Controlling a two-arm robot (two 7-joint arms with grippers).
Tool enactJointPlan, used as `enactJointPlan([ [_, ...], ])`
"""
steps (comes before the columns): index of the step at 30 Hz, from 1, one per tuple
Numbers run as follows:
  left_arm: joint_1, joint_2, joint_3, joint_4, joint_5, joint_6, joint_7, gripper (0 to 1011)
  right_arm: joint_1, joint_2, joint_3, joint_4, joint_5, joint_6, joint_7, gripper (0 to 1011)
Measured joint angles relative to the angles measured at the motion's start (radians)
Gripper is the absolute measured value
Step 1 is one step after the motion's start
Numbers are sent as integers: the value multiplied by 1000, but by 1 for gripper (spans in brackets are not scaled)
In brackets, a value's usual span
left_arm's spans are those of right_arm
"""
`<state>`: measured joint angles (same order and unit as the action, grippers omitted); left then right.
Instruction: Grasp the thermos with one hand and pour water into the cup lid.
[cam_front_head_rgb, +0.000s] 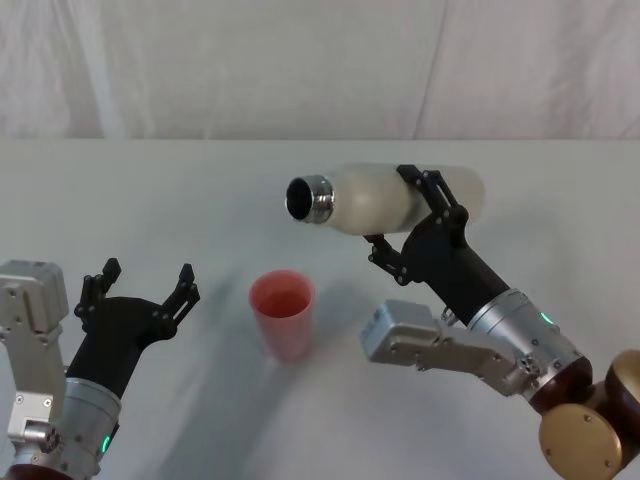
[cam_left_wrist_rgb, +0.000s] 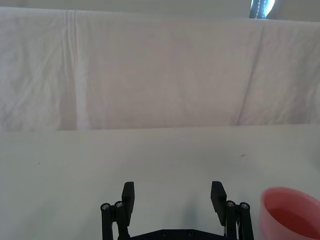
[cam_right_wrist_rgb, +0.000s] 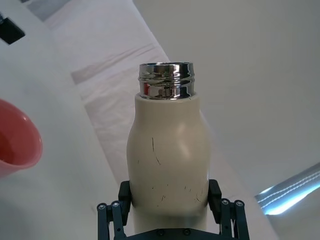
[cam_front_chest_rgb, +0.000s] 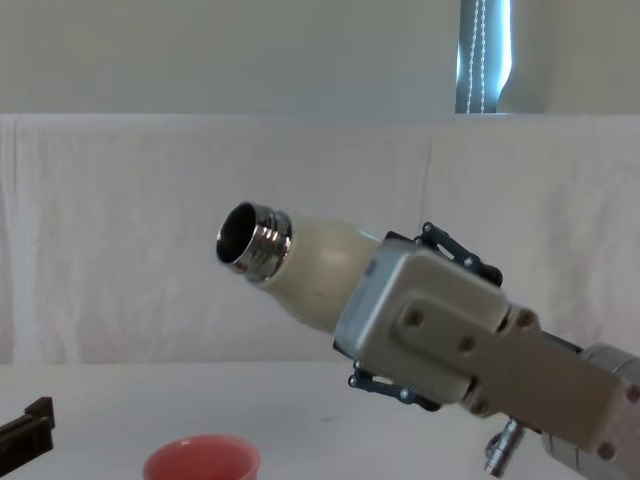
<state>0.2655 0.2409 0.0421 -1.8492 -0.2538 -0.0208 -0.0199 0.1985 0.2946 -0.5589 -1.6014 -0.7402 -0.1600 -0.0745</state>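
Table: broad white cloth-covered table (cam_front_head_rgb: 150, 190) with a white draped backdrop (cam_front_chest_rgb: 120, 220) behind it.
Thermos: tall cream-white bottle with rounded shoulders and shiny threaded steel neck (cam_front_head_rgb: 385, 198), held off the table, tipped near horizontal, open mouth pointing to the robot's left, above and right of the cup.
Right gripper: black two-fingered right gripper (cam_front_head_rgb: 432, 212) on a silver-grey arm, fingers clamped on the bottle's lower body.
Left gripper: black left gripper (cam_front_head_rgb: 140, 282), fingers spread wide, holding nothing, just left of the cup.
Cup lid: small round salmon-pink cup (cam_front_head_rgb: 283, 313), upright on the table between the grippers.
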Motion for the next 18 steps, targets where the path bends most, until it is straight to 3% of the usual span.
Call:
enactJointPlan([
  [9,0,0,0,0,0,0,0,1001,-23,-16,35,-14,62,-13,27,951],
  [18,0,0,0,0,0,0,0,1001,-51,-37,86,-31,171,-30,73,951],
])
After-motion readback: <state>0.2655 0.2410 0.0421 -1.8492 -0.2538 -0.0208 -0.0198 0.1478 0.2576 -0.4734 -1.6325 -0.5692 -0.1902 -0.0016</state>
